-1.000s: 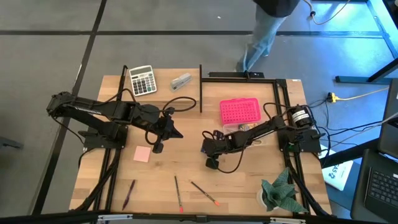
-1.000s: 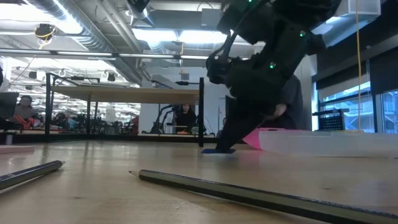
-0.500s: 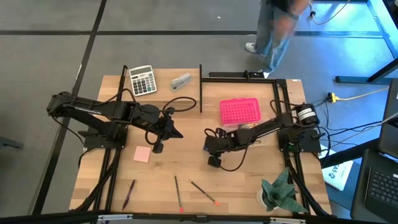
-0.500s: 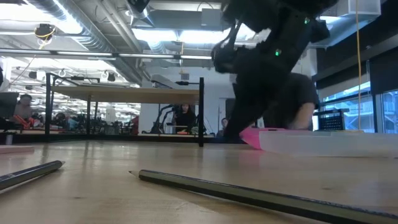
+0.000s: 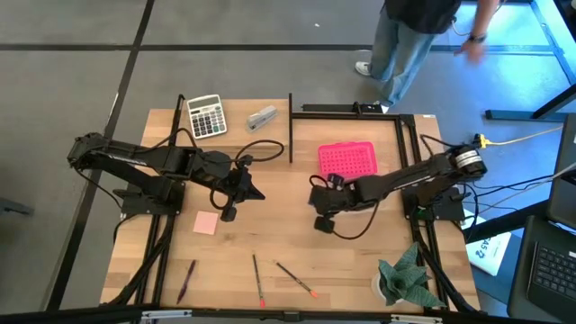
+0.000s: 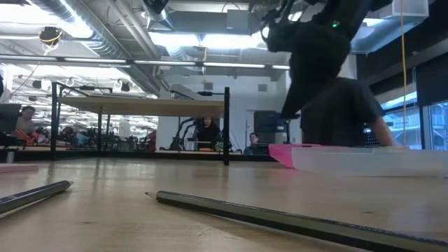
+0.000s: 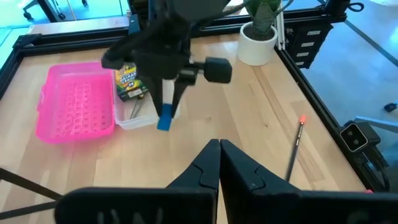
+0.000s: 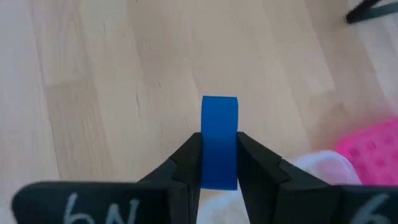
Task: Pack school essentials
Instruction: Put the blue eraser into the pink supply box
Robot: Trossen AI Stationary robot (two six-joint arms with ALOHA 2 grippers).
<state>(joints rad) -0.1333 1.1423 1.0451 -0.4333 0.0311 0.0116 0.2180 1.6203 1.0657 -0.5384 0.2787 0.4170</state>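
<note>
Wooden tabletop (image 5: 270, 234) in an open workshop, seen left to right: the left gripper (image 5: 255, 191) hangs above the boards with its fingers pressed together, a pink note pad (image 5: 205, 223) beside it. Three pencils (image 5: 257, 279) lie along the near edge, their long axes running roughly front to back. Past mid-table, the right gripper (image 8: 219, 163) pinches a blue eraser (image 8: 219, 140) upright by its upper end, long axis in line with the fingers. A clear tray (image 7: 138, 114) holds a crayon box (image 7: 129, 81), with a pink lid (image 5: 346, 161) alongside. A second earlier that gripper sat farther left, low at the table; it has since lifted and moved toward the tray.
</note>
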